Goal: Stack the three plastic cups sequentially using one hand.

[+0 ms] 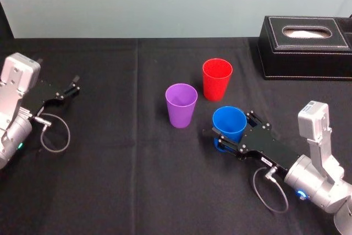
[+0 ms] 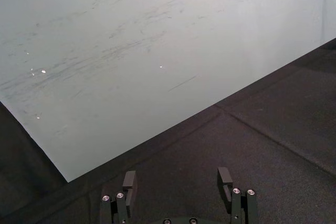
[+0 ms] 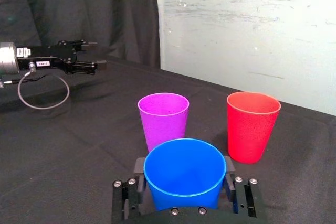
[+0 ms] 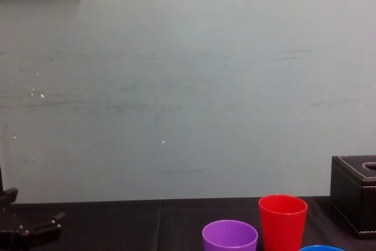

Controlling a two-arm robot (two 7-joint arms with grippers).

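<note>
Head view: right gripper (image 1: 234,131) closing around empty blue cup (image 1: 229,119); purple cup (image 1: 181,104), red cup (image 1: 217,79) empty

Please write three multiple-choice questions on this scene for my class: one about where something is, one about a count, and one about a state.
1. Where is the blue cup?
A. Inside another cup
B. Lying on its side
C. Between the jaws of the right gripper

2. How many cups stand on the table?
A. Two
B. Three
C. Four

3. What state is the left gripper in?
A. Open and empty
B. Shut on a cup
C. Shut with nothing in it

Answers:
1 C: the right wrist view shows a jaw on each side of the upright blue cup.
2 B: the red cup, the purple cup and the blue cup all stand apart.
3 A: its jaws are apart with nothing between them, at the table's left side.
</note>
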